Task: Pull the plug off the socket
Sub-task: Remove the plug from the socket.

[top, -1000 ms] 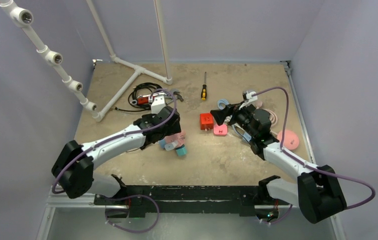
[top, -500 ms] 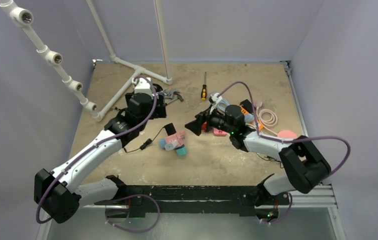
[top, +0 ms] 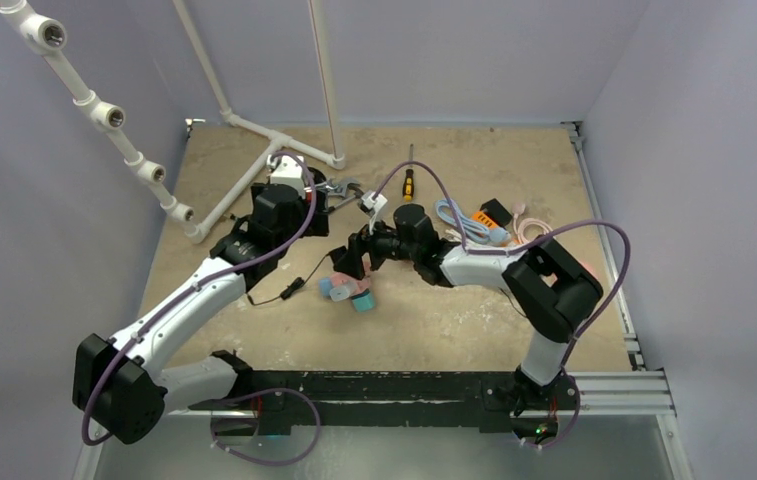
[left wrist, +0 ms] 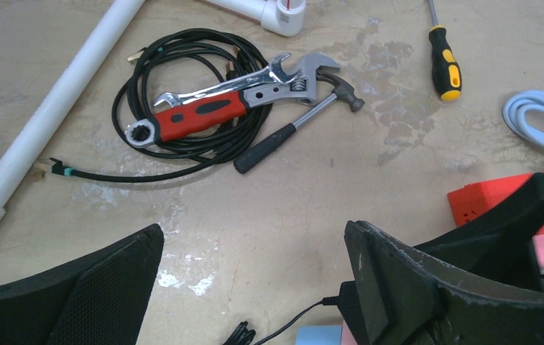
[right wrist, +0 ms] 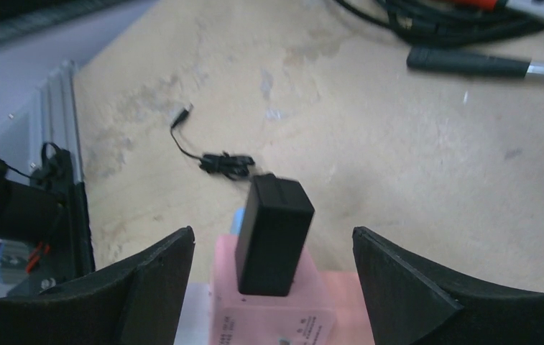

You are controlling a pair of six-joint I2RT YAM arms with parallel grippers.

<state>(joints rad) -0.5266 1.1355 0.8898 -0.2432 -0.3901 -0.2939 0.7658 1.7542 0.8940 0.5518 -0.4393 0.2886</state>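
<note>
Straddling the plug: approach looks done, grasp and pull not yet made.
Your right fingers [right wrist: 146, 287] are spread wide, one each side of the black plug [right wrist: 274, 231], w/ no contact visible. Plug stands upright, fully seated in the pink socket [right wrist: 269, 316], which lies mid-surface [top: 434, 320], so nothing is separated yet. Your left fingers [left wrist: 75, 302] are likewise spread and hold nothing. They hang over bare surface short of the wrench [left wrist: 211, 115] and hammer [left wrist: 294, 129], not on the socket. Est. progress: early, positioning only. Left to do: close right fingers on plug body, then draw it out along the pin axis. Socket looks unpinned, so it may lift w/ the plug unless you bring the left down to hold it.
</note>
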